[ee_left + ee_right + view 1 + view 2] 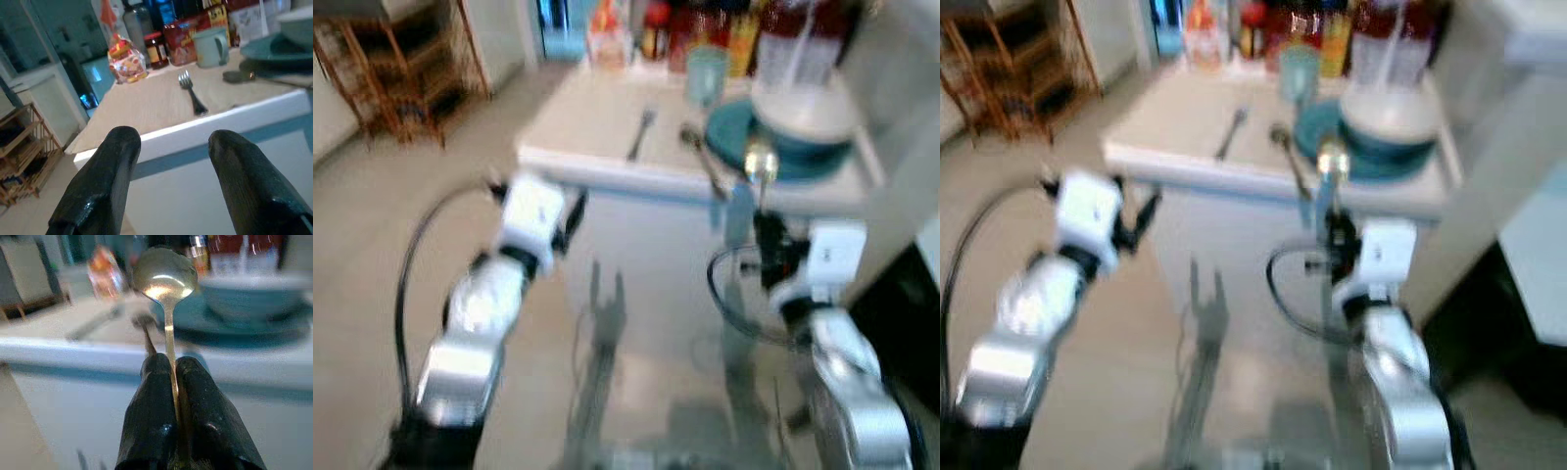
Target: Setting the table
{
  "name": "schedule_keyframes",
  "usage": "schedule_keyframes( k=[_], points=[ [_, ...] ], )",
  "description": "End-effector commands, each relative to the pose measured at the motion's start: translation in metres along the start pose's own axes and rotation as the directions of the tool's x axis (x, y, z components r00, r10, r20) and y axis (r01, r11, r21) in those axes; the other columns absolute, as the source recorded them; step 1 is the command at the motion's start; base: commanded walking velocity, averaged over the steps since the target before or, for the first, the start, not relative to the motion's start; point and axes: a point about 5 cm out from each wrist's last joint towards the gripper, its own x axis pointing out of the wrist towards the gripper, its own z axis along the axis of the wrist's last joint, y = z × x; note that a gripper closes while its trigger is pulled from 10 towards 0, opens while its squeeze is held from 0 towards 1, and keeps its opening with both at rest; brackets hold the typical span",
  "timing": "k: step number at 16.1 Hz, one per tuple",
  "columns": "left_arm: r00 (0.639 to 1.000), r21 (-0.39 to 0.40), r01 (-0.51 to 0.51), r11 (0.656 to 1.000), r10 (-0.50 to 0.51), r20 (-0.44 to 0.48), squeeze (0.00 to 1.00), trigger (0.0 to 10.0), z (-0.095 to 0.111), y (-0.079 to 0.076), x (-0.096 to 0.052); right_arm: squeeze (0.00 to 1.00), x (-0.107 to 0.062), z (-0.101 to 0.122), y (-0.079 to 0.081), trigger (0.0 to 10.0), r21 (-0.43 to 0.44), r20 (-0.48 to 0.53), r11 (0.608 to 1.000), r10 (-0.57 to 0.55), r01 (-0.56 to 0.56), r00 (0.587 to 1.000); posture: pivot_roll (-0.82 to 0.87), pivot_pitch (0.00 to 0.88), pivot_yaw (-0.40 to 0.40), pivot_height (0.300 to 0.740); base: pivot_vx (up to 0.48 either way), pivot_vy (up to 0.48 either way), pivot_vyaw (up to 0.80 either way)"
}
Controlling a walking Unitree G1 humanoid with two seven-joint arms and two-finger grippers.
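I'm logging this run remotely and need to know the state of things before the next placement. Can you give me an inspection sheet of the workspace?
Surface: white table, pale top, ahead of the robot.
Job's things: fork lying on the table; a spoon beside the teal plate; white bowl on that plate; pale mug behind.
Clutter: bottles and jars along the table's far edge.
Grippers: right gripper shut on a held spoon, bowl end up, short of the table edge; left gripper open, empty, facing the table edge.
Cables: black loops at both wrists.
Surroundings: wooden rack at left; pale floor.
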Motion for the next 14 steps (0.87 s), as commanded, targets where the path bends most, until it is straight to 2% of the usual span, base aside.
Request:
schedule_keyframes(
  k=[1,2,4,5,6,8,9,10,12,13,14],
  points=[
    [0.999,-0.044,-0.033,0.998,0.031,-0.035,0.0,10.0,-0.006,0.005,0.003,0.0,0.001,0.003,-0.002,10.0,-0.014,-0.025,1.0,-0.01,0.01,1.0,0.07,0.061,0.065,0.74,0.0,-0.48,0.0],
    [0.999,-0.054,-0.039,0.998,0.037,-0.037,0.0,10.0,-0.007,0.003,0.006,0.0,0.001,0.006,-0.005,10.0,-0.008,-0.018,1.0,-0.008,0.007,1.0,0.07,0.059,0.074,0.74,0.0,-0.48,0.0],
    [0.999,-0.051,0.001,0.999,-0.003,-0.042,0.0,10.0,-0.01,-0.013,0.009,0.0,-0.002,0.002,-0.016,10.0,-0.002,-0.01,1.0,-0.011,0.011,1.0,0.08,0.043,0.067,0.74,0.0,-0.48,0.0],
    [0.999,-0.065,-0.014,0.998,0.012,-0.032,0.0,10.0,-0.008,-0.01,0.006,0.0,-0.004,0.001,-0.016,10.0,-0.026,-0.018,0.999,-0.02,0.02,1.0,0.06,0.013,0.045,0.74,0.0,-0.48,0.0],
    [0.997,-0.092,-0.056,0.994,0.052,-0.053,0.0,10.0,-0.012,-0.003,0.007,0.0,-0.002,0.006,-0.016,10.0,0.009,-0.001,1.0,-0.021,0.021,1.0,0.06,0.029,0.037,0.74,0.0,-0.48,0.0],
    [0.994,-0.071,-0.081,0.994,0.075,-0.076,0.0,10.0,-0.019,-0.006,0.008,0.0,0.003,0.01,-0.019,10.0,0.011,0.025,1.0,0.0,0.0,1.0,0.1,0.047,0.041,0.74,0.0,-0.476,0.0],
    [0.995,-0.065,-0.067,0.996,0.062,-0.077,0.0,10.0,-0.018,-0.009,0.005,0.0,0.002,0.011,-0.018,10.0,0.004,0.032,1.0,0.026,-0.026,0.999,0.1,0.026,0.023,0.74,0.0,-0.48,0.0],
    [0.996,-0.078,-0.07,0.994,0.065,-0.064,0.0,10.0,-0.015,-0.005,0.001,0.0,-0.002,0.016,-0.007,10.0,0.039,0.061,0.992,0.115,-0.118,0.992,0.09,0.02,-0.014,0.74,0.0,-0.48,0.0],
    [0.992,-0.064,-0.112,0.992,0.107,-0.071,0.0,10.0,-0.018,0.004,0.0,0.0,-0.007,0.018,0.001,10.0,0.056,0.072,0.979,0.19,-0.194,0.979,0.09,0.027,-0.026,0.74,0.0,-0.48,0.0],
    [0.988,-0.066,-0.143,0.988,0.139,-0.062,0.0,10.0,-0.017,0.006,-0.001,0.0,-0.01,0.017,0.001,10.0,0.067,0.081,0.968,0.236,-0.241,0.968,0.09,0.02,-0.06,0.74,0.0,-0.48,0.0],
    [0.989,-0.064,-0.141,0.988,0.137,-0.061,0.0,10.0,-0.018,0.004,-0.002,0.0,-0.01,0.015,-0.002,10.0,0.066,0.075,0.971,0.224,-0.229,0.972,0.07,0.014,-0.057,0.74,0.0,-0.48,0.0]
  ],
)
